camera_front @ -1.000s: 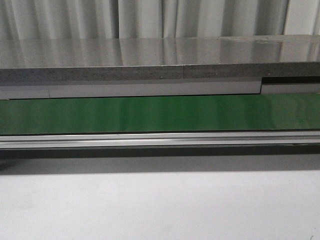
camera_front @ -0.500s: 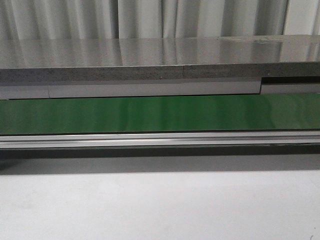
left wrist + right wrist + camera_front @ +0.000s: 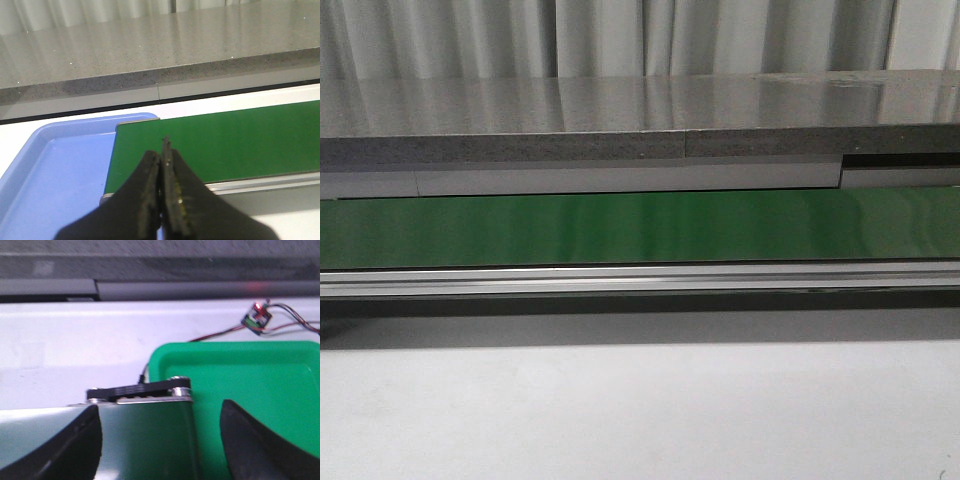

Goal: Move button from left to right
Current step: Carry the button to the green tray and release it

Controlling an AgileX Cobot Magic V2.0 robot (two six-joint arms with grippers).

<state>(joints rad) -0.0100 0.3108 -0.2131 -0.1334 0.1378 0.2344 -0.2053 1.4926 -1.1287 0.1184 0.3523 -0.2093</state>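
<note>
Front view: showed only green conveyor belt [image 3: 640, 228], its aluminium rail [image 3: 640, 279], grey counter [image 3: 620, 120] behind belt and white table [image 3: 640, 410] in front of belt; no button, no arm, no tray seen. Left wrist view: found left gripper [image 3: 162, 150] with fingers pressed together, nothing between them, poised over one end of belt [image 3: 225, 145]. Noted blue tray [image 3: 55, 170] butted against that same end of belt; visible part of tray held nothing, near portion hidden behind gripper. Right wrist view: found right gripper [image 3: 160, 425] with fingers spread wide apart, nothing between them, hanging above other end of belt [image 3: 145, 435] by black end roller [image 3: 140, 390]. Noted green tray [image 3: 250, 390] just beside that end of belt; visible floor bare. Small red-lit circuit board with wires [image 3: 257, 317] lay on white table beyond green tray. Button not located in any view; position could not be told. Risks, judged: with left fingers closed, any descent onto button would push or topple it rather than grasp it; could also miss a button passing along belt if timing slipped; on right side, late closure could let button roll off belt end short of green tray or strike tray rim. Motion blur in right wrist view limited confidence.
</note>
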